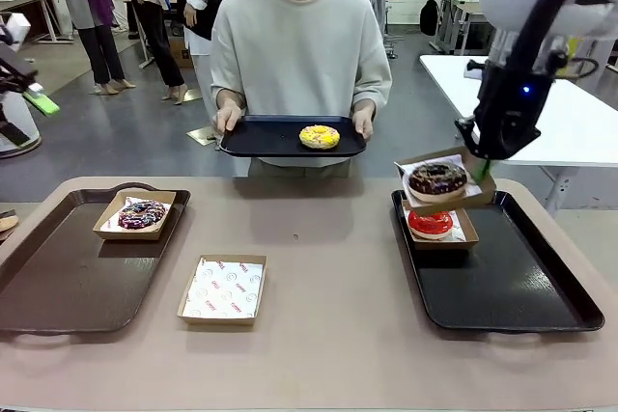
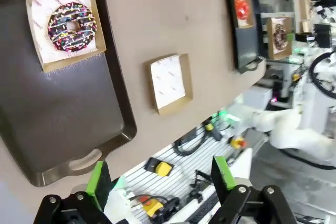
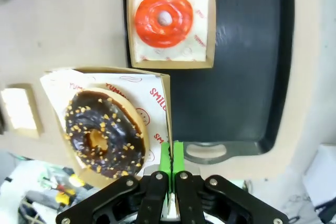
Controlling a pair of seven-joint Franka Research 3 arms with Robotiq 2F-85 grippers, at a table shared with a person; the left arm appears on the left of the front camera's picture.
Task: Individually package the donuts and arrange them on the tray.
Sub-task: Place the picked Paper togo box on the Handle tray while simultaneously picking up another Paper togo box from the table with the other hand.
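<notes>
Right hand (image 3: 170,157) pinching box (image 3: 166,103) rim, chocolate donut (image 1: 436,178) aloft, tilted, just above boxed red donut (image 1: 431,223) on right tray (image 1: 521,287). Left hand (image 2: 160,179) wide, empty. Yellow donut (image 1: 320,136) on person's tray (image 1: 261,137).

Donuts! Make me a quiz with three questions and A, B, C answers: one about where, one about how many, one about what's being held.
1. Where is the yellow donut?
A. In a box on the left tray
B. On the tray the person holds
C. On the bare table

2. How many boxes have no donut inside?
A. One
B. Two
C. Three

3. What are the right fingers doing?
A. Spread wide open
B. Shut on the edge of the box with the chocolate donut
C. Shut on the red donut

Answers: 1 B, it lies unboxed on the held tray. 2 A, just the empty box mid-table. 3 B, they pinch the box's wall.
</notes>
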